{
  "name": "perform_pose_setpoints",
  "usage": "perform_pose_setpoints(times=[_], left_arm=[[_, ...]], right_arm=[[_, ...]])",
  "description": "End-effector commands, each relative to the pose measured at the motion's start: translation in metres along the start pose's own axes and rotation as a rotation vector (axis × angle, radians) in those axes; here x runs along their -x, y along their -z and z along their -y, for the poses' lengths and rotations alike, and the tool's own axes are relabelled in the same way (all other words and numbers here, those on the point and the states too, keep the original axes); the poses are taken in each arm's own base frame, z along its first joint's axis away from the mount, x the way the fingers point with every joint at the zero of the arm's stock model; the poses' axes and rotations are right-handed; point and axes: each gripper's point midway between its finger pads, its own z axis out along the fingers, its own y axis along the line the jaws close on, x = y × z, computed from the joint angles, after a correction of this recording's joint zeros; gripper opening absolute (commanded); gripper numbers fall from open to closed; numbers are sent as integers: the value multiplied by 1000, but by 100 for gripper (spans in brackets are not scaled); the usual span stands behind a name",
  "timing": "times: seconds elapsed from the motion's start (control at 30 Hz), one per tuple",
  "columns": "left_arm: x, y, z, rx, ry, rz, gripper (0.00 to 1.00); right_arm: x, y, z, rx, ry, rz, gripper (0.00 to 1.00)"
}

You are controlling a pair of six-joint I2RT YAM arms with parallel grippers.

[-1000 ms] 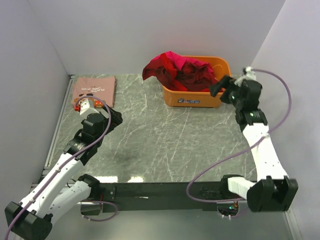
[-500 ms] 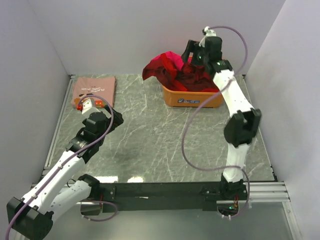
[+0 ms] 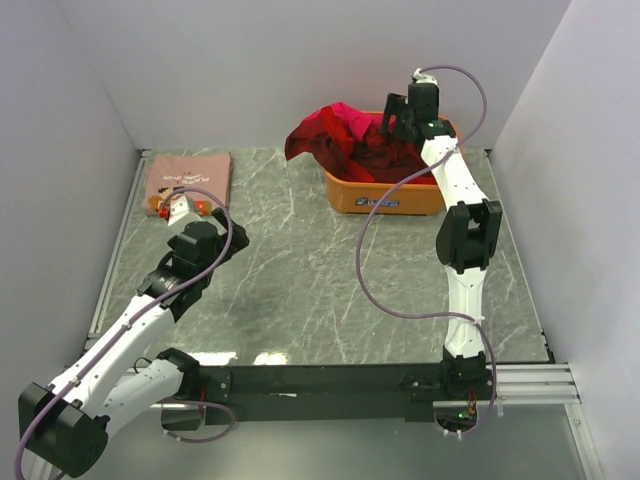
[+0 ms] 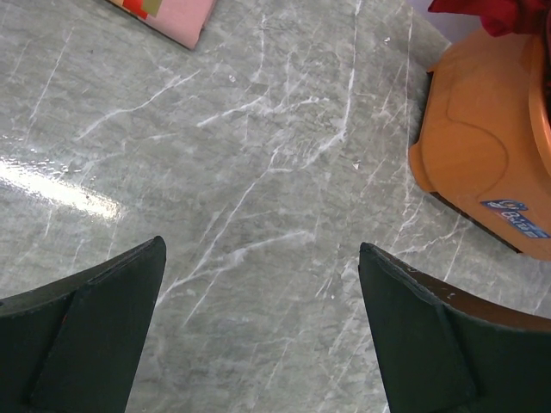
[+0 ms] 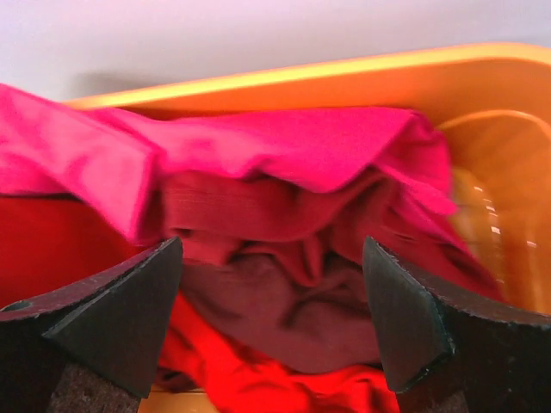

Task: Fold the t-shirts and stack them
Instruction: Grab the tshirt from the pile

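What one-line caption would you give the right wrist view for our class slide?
Open right gripper hovers over crumpled magenta, maroon and red t-shirts piled in the orange tub.

The left arm [image 3: 140, 310] bent, its hand over the left-middle of the table, the left gripper [image 4: 263, 251] spread wide and empty. The right arm [image 3: 462, 235] reached far, the right gripper [image 5: 271, 245] likewise agape.

Plain pale walls [image 3: 300, 60] enclose me on three sides; grey veined tabletop [image 3: 330, 290] below, glare patch [image 3: 215, 357] near edge.
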Motion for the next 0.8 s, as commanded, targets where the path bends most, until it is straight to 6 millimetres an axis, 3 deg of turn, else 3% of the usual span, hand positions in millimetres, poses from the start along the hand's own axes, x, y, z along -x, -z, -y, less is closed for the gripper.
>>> perform_pose_setpoints(times=[0.0, 0.2, 0.43, 0.5, 0.53, 0.63, 0.67, 0.73, 0.77], left_arm=[[15, -1, 9, -25, -5, 50, 99], [13, -2, 9, -19, -9, 43, 100], [10, -6, 9, -12, -10, 36, 99], [10, -6, 8, -10, -10, 34, 99], [9, -7, 8, -5, -12, 31, 100], [10, -7, 7, 3, -15, 32, 100], [10, -7, 7, 4, -16, 31, 100], [11, -6, 7, 4, -14, 36, 99], [12, -5, 8, -1, -11, 39, 99]], right_arm=[[-2, -4, 25, -84, 53, 6, 90], [-23, -23, 37, -76, 54, -55, 88], [-35, -47, 20, 31, 52, -54, 84], [-35, -51, 14, 59, 36, -47, 78], [-35, -53, 13, 62, 17, -43, 73], [-30, -49, 12, 56, -4, -28, 34], [-26, -46, 13, 47, -6, -18, 15], [-9, -33, 19, 16, -9, 26, 0], [-1, -27, 17, 13, -8, 47, 0]])
